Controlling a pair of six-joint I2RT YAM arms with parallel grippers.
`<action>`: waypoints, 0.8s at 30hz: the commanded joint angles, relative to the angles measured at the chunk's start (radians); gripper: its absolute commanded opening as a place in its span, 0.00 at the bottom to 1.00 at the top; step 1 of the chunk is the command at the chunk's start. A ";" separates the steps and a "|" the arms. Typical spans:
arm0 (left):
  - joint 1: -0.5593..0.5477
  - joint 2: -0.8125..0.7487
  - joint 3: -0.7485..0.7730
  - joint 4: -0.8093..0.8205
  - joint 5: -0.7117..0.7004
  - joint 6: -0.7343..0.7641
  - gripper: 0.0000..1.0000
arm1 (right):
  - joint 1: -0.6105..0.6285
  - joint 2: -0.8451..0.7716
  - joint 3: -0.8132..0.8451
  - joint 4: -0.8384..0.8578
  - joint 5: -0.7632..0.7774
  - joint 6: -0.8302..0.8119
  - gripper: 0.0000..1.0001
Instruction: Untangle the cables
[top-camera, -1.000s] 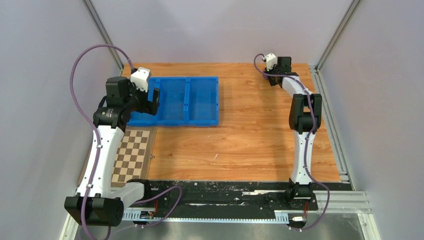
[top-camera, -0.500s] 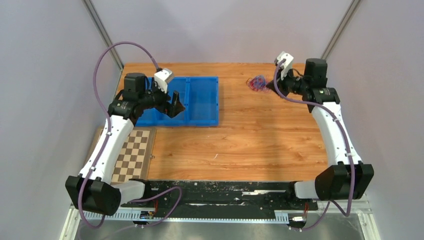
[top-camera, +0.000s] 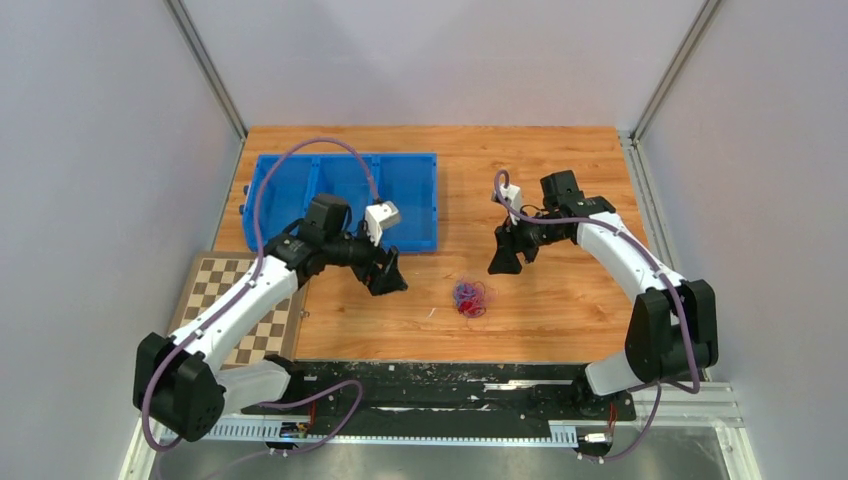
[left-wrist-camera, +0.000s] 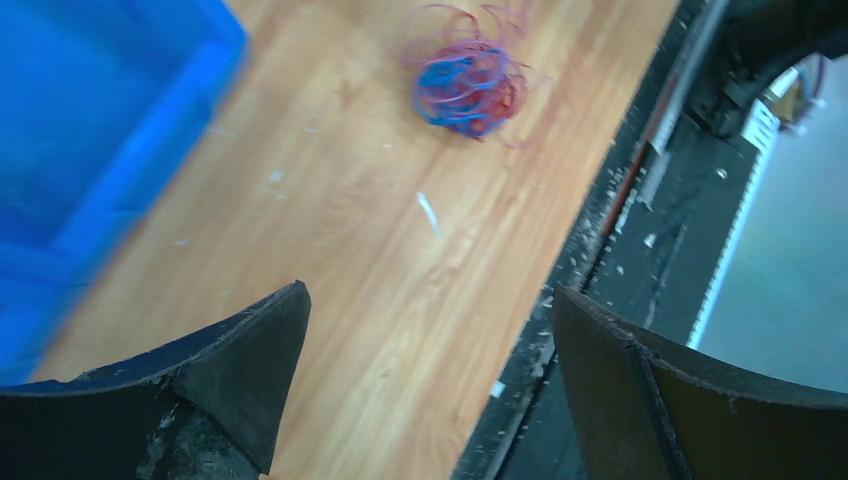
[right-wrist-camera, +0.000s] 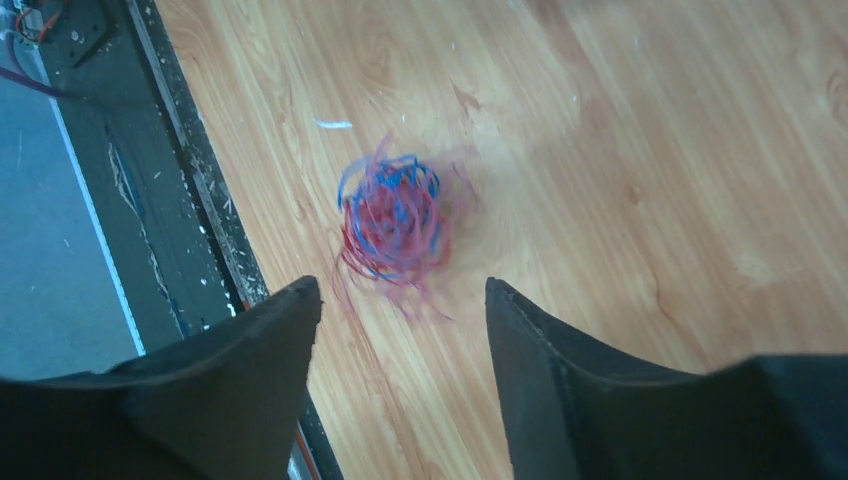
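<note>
A tangled ball of red and blue cables (top-camera: 469, 297) lies loose on the wooden table near its front edge. It shows in the left wrist view as the same cables (left-wrist-camera: 468, 80) and blurred in the right wrist view (right-wrist-camera: 392, 219). My left gripper (top-camera: 388, 277) hangs to the left of the ball, open and empty (left-wrist-camera: 430, 310). Up and to the right of the ball, my right gripper (top-camera: 505, 258) is open with nothing between its fingers (right-wrist-camera: 402, 300). Neither gripper touches the cables.
A blue three-compartment bin (top-camera: 345, 196) stands at the back left of the table. A checkerboard (top-camera: 238, 307) lies at the left front. The black rail (top-camera: 450, 385) runs along the table's near edge.
Both arms have swung from the back toward the table's middle front. The cable ball, seen at the back right before, now lies loose near the front, and the right gripper has opened.
</note>
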 joint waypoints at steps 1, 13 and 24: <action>-0.094 -0.015 -0.093 0.199 0.041 -0.126 0.97 | -0.025 0.021 -0.032 -0.040 0.028 -0.008 0.67; -0.288 0.310 -0.165 0.702 -0.106 -0.333 0.84 | -0.025 0.039 -0.185 0.160 0.058 0.261 0.74; -0.372 0.585 -0.034 0.764 -0.185 -0.375 0.78 | -0.005 0.215 -0.215 0.265 0.000 0.409 0.68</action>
